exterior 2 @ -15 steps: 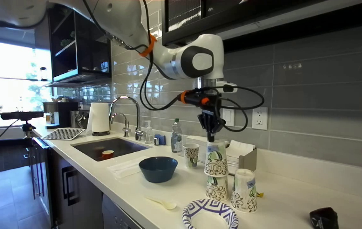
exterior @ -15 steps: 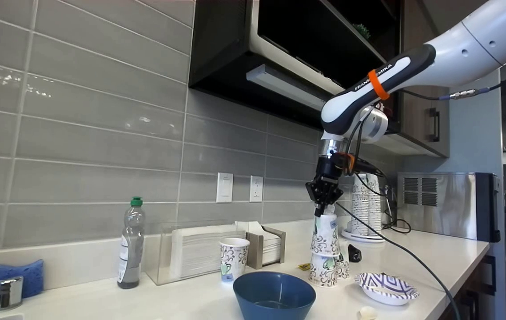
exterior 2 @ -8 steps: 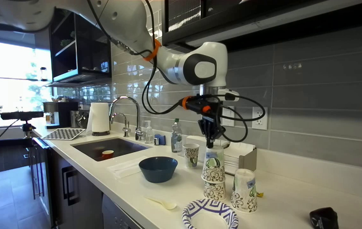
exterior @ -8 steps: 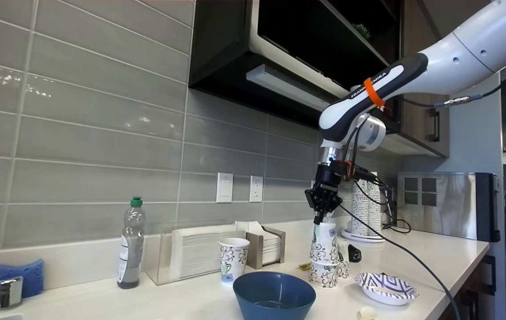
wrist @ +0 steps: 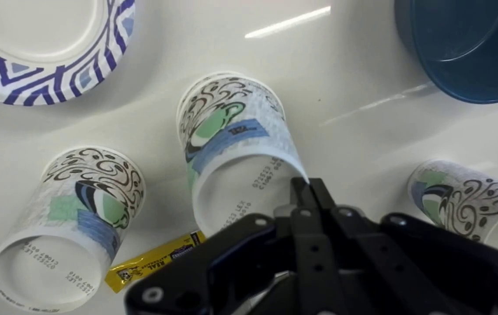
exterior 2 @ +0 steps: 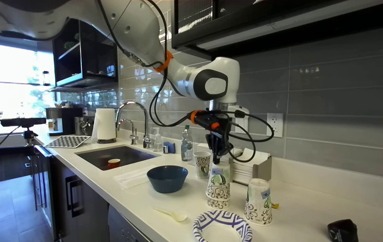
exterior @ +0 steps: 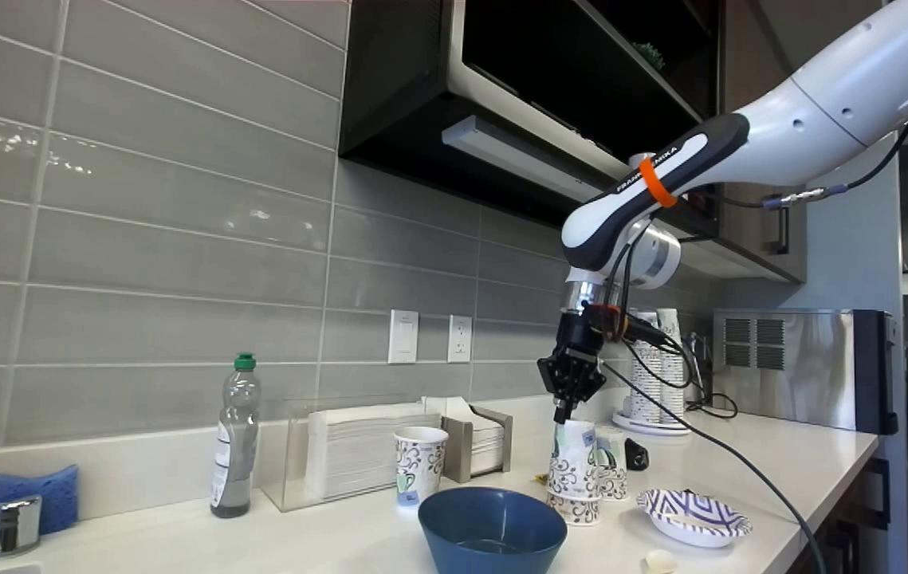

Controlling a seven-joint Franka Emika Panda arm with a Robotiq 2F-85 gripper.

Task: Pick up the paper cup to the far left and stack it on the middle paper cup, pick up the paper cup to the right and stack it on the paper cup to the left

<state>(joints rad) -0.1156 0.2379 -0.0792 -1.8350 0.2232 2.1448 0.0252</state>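
My gripper (exterior: 563, 416) is shut on the raised edge of an upside-down patterned paper cup (exterior: 573, 466). The same gripper (exterior 2: 216, 161) and cup (exterior 2: 219, 186) show in an exterior view. In the wrist view the fingertips (wrist: 312, 183) pinch the edge of that cup (wrist: 235, 127). This cup sits down over a lower upside-down cup (exterior 2: 218, 203), of which only a bottom band shows. Another upside-down cup (exterior 2: 258, 203) stands close by; it shows at the left of the wrist view (wrist: 91, 197). An upright cup (exterior: 419, 466) stands by the napkins, also in the wrist view (wrist: 463, 199).
A blue bowl (exterior 2: 167, 181) stands near the stack. A patterned paper plate (exterior 2: 199, 223) and a plastic spoon (exterior 2: 176, 216) lie toward the counter's front. A yellow mayonnaise packet (wrist: 157, 260) lies behind the cups. A napkin holder (exterior 2: 261, 168) and soap bottle (exterior: 234, 446) stand by the wall.
My gripper has moved down with the held cup, which now covers more of the lower cup. The stack has shifted toward the bowl, apart from the other upside-down cup.
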